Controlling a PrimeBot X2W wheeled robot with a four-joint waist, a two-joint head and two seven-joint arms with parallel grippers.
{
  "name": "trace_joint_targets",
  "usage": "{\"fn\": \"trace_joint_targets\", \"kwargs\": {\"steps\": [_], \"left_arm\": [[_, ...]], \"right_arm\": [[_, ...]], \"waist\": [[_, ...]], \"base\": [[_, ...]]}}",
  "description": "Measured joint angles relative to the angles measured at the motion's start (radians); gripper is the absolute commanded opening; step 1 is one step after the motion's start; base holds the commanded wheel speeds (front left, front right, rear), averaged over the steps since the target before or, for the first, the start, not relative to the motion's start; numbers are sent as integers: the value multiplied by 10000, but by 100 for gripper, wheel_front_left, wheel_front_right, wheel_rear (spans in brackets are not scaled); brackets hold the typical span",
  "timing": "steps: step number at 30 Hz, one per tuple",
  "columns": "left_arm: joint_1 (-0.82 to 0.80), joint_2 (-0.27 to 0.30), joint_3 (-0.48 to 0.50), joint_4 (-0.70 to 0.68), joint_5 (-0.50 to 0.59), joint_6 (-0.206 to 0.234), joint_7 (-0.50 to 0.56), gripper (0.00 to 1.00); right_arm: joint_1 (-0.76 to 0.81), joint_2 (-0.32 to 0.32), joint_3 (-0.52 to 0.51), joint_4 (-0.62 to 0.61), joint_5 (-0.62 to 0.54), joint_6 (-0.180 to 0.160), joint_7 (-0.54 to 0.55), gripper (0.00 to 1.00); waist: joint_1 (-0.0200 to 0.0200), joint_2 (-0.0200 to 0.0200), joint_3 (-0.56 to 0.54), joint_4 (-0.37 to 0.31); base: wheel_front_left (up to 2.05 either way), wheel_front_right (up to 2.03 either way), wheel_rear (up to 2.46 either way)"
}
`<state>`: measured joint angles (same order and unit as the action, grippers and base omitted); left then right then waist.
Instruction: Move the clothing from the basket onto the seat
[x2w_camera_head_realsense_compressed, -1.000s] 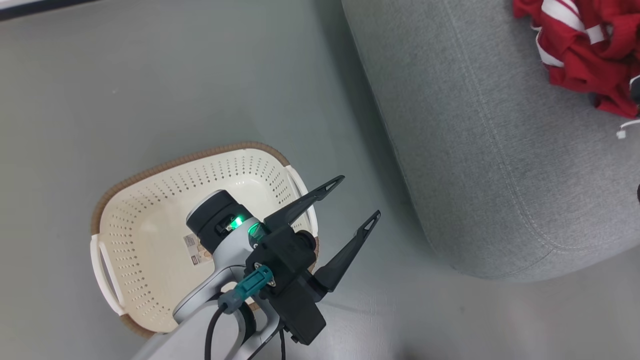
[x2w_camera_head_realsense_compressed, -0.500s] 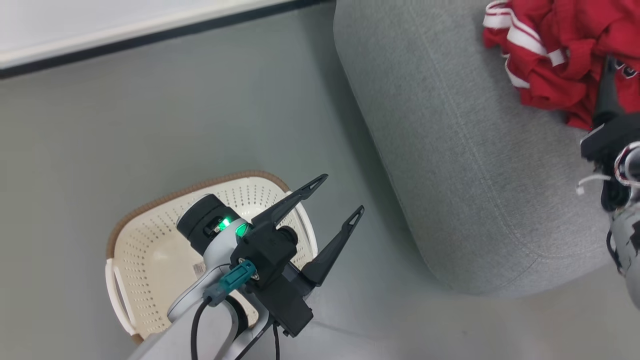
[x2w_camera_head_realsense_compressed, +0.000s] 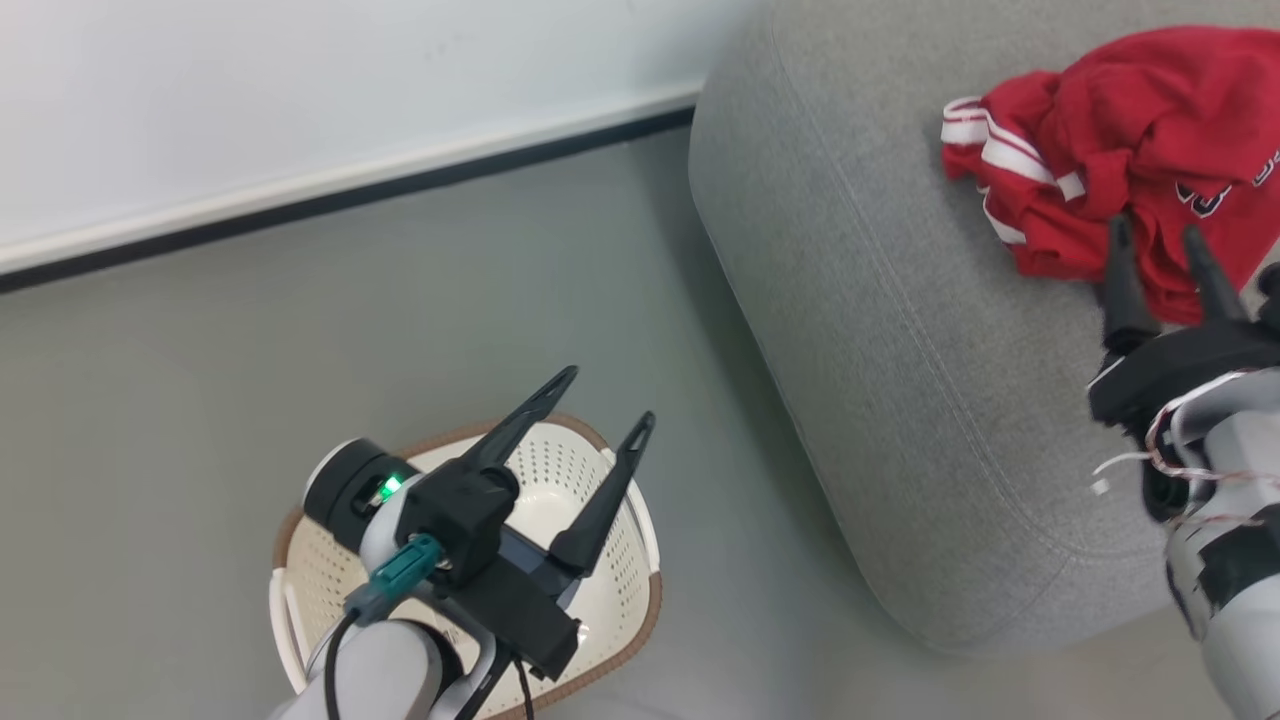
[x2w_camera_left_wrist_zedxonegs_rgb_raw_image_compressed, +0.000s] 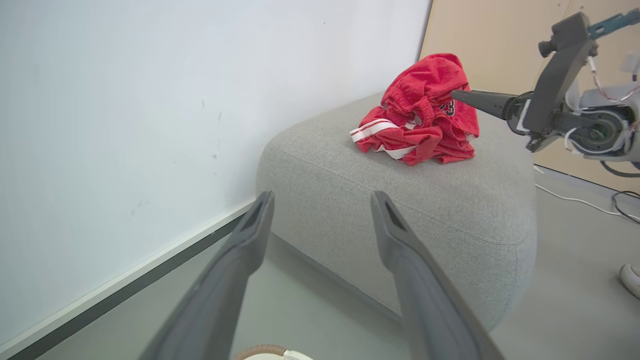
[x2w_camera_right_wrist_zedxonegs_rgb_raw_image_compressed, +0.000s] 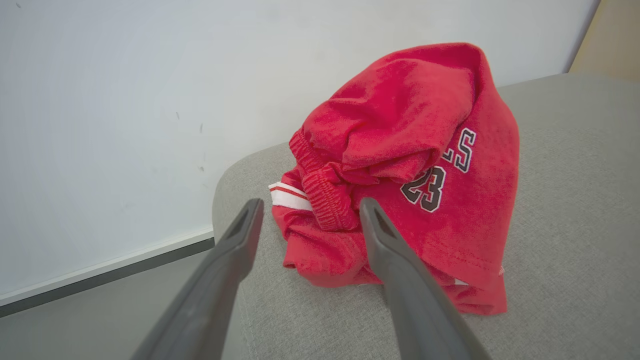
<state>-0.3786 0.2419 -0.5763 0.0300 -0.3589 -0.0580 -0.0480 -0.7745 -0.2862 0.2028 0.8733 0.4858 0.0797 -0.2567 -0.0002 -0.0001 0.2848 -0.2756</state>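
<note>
Listing what stands before me, item by item.

Item: red soft-fabric sports clothing with white stripe trim (x2w_camera_head_realsense_compressed: 1120, 120). One crumpled heap at the upper right of the head view. It lies on top of the seat, well apart from the basket. Dark numerals "23" edged in white (x2w_camera_right_wrist_zedxonegs_rgb_raw_image_compressed: 424, 189) show on its side, right of centre in the right wrist view. An elastic waistband (x2w_camera_right_wrist_zedxonegs_rgb_raw_image_compressed: 325, 200) is bunched at the front of the heap.

Item: large grey woven-fabric seat cushion with rounded edges (x2w_camera_head_realsense_compressed: 900, 380). It takes the right half of the head view and stands on the floor, close to the wall.

Item: cream-white perforated plastic basket with a brown rim (x2w_camera_head_realsense_compressed: 625, 570). Bottom left of the head view, on the smooth grey floor (x2w_camera_head_realsense_compressed: 250, 380). It sits near the seat's lower corner but apart from it. My pale left arm (x2w_camera_head_realsense_compressed: 380, 670) covers much of it.

Item: my left end effector (x2w_camera_head_realsense_compressed: 610, 395). Open, two long dark fingers spread, nothing between them. In the head view it lies over the basket's upper rim, fingers pointing to the upper right.

Item: my right end effector (x2w_camera_head_realsense_compressed: 1154, 228). Open, gripping nothing. It is at the right edge of the head view, above the seat, fingertips at the lower edge of the clothing heap. In the right wrist view the right-hand finger overlaps the fabric; I cannot tell whether it touches.

Item: flat white wall (x2w_camera_head_realsense_compressed: 300, 80) with a dark skirting strip (x2w_camera_head_realsense_compressed: 330, 200). Upper left of the head view.
</note>
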Motion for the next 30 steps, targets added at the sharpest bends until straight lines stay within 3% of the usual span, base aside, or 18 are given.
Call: {"fn": "trace_joint_targets", "kwargs": {"steps": [12, 19, 30], "left_arm": [[790, -6, 671, 228, -247, 692, -341, 100], [1175, 40, 1202, 284, -316, 1187, -510, 100], [1855, 105, 1950, 397, -623, 1557, -694, 100]], "right_arm": [[1752, 276, 307, -2408, -602, -29, 2, 100], [2898, 474, 518, -3810, -851, -261, 0, 100], [4137, 479, 660, -5183, -1012, -633, 2, 100]], "waist": [[0, 0, -932, 475], [0, 0, -1330, 881], [1, 0, -1807, 1475]], "base": [[0, 0, 0], [0, 0, 0], [0, 0, 0]]}}
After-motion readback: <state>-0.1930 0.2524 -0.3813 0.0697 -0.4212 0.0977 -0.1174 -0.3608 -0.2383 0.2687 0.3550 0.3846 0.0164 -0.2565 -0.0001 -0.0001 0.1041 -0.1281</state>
